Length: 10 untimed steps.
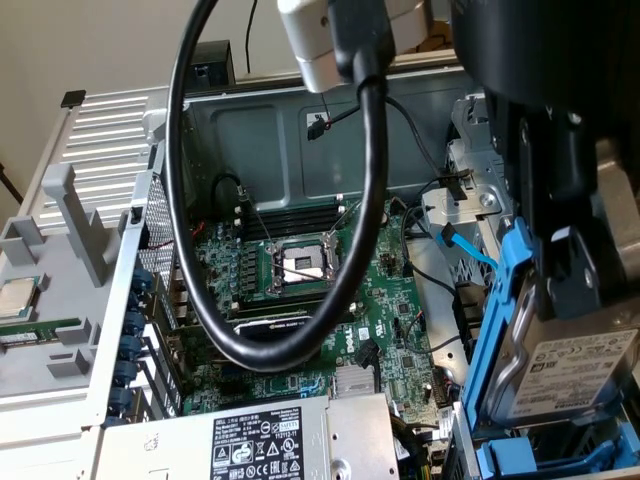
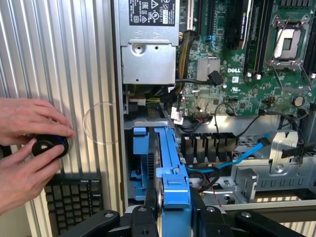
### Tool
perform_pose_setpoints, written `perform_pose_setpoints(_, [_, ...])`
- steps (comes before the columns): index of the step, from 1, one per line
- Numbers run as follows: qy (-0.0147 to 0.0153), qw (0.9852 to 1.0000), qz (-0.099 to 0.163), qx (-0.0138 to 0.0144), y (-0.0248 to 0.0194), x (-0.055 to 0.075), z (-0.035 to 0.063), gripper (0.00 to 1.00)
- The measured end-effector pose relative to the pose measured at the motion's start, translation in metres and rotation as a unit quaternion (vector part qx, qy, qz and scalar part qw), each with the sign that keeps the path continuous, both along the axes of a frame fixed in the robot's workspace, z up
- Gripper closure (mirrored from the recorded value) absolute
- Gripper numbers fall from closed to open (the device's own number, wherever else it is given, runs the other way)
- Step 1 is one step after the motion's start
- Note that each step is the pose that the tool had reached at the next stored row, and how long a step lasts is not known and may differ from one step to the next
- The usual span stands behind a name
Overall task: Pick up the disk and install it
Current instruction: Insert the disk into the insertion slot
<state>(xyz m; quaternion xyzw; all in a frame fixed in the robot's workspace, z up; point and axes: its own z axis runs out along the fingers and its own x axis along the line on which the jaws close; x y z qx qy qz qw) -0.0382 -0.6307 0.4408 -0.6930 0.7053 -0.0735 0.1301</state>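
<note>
My open grey metal computer case [image 1: 250, 130] holds a green motherboard [image 1: 330, 300] and a grey labelled power-supply box [image 1: 260, 440]. At the exterior view's right, its metal drive bay [image 2: 256, 182] receives the flat silver disk [image 1: 585, 370] in its bright blue plastic carrier. My gripper [image 2: 175, 212] is clamped on that carrier, so I judge installation underway; seating it calls for staying square to the bay and clear of the thin blue cable [image 2: 247, 150] beside it.
</note>
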Motion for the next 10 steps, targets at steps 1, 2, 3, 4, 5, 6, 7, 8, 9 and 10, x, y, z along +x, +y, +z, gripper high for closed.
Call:
perform_pose_setpoints(1, [0.0, 1.0, 0.0, 0.0, 0.0, 0.0, -0.0003, 0.64])
perform_pose_setpoints(2, [0.0, 1.0, 0.0, 0.0, 0.0, 0.0, -0.0007, 0.64])
perform_pose_setpoints(3, [0.0, 1.0, 0.0, 0.0, 0.0, 0.0, -0.001, 0.64])
perform_pose_setpoints(4, [0.0, 1.0, 0.0, 0.0, 0.0, 0.0, -0.0013, 0.64])
perform_pose_setpoints(5, [0.0, 1.0, 0.0, 0.0001, 0.0, 0.0, -0.0017, 0.64])
perform_pose_setpoints(6, [0.0, 1.0, 0.0, 0.0, 0.0, 0.0, -0.0019, 0.64])
perform_pose_setpoints(7, [0.0, 1.0, 0.0, 0.0, 0.0, 0.0, -0.0022, 0.64])
perform_pose_setpoints(8, [0.0, 1.0, 0.0, 0.0, 0.0, 0.0, -0.0024, 0.64])
perform_pose_setpoints(9, [0.0, 1.0, 0.0, 0.0, 0.0, 0.0, -0.0027, 0.64])
perform_pose_setpoints(10, [0.0003, 1.0, 0.0, 0.0, 0.0, 0.0001, -0.003, 0.64])
